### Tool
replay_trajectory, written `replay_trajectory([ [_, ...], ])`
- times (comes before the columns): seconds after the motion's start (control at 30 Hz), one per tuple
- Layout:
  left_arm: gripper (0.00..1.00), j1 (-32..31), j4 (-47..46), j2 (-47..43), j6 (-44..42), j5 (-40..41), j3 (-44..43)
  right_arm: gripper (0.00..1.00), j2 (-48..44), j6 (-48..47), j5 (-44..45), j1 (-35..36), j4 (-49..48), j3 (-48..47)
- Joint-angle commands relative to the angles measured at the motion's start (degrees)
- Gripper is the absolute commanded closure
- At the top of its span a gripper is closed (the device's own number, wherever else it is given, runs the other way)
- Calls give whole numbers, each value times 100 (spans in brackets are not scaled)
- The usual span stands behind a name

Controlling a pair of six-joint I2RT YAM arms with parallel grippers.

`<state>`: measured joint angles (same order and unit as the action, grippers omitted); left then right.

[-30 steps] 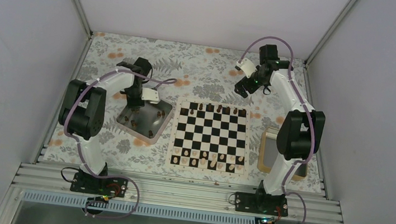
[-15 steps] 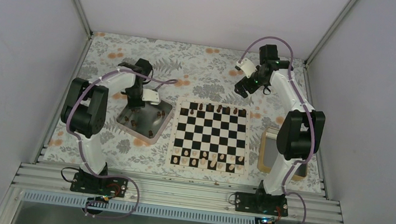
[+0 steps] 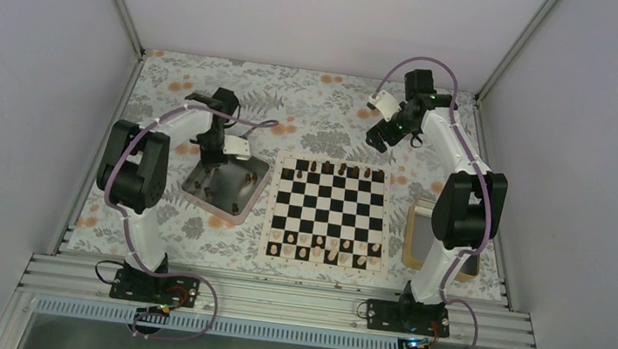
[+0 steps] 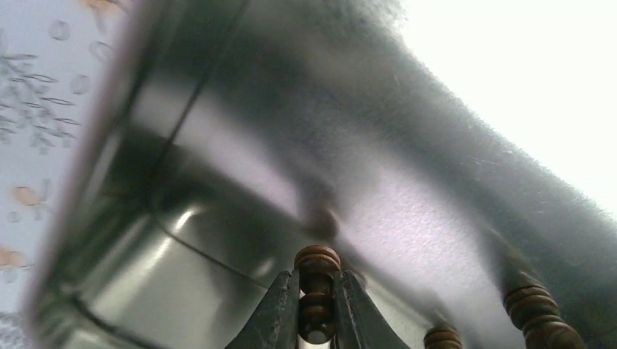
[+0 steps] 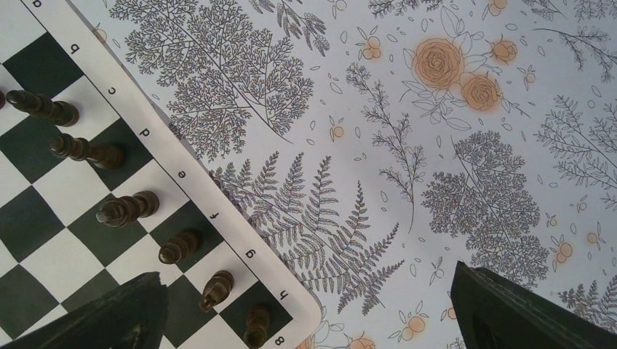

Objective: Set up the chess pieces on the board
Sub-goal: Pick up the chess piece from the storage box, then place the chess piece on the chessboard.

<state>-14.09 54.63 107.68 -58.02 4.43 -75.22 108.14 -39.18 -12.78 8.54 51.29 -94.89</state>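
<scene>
- Black-and-white board (image 3: 327, 229): dark chess pieces (image 3: 328, 168) line the far row; the row in front of them is bare except toward its left end; pale pieces (image 3: 323, 248) fill the near side
- metal tray (image 3: 252, 193), left of the board: several dark pieces still loose inside (image 3: 209, 189)
- pale wooden tray (image 3: 416, 232), right of the board: mostly hidden by the arm; contents cannot tell
- left gripper (image 4: 318, 287): was part-open, has just clamped on one dark piece (image 4: 317, 260) down in the metal tray; pick looks made; lift and carry to the board likely next
- right gripper (image 5: 305, 276): unchanged; jaws wide apart, empty, hovering off the board's far right corner
</scene>
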Motion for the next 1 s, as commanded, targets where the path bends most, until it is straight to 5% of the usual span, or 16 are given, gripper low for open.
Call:
replay_trajectory([
  [0.0, 93, -121, 223, -149, -47, -104, -387, 0, 6, 8, -40, -16, 7, -55],
  [0.37, 93, -1014, 951, -9, 10, -36, -1740, 0, -21, -9, -43, -18, -4, -21],
  [0.97, 91, -2773, 1904, 2180, -309, -471, -5003, 0, 102, 249, 182, -223, -55, -207],
])
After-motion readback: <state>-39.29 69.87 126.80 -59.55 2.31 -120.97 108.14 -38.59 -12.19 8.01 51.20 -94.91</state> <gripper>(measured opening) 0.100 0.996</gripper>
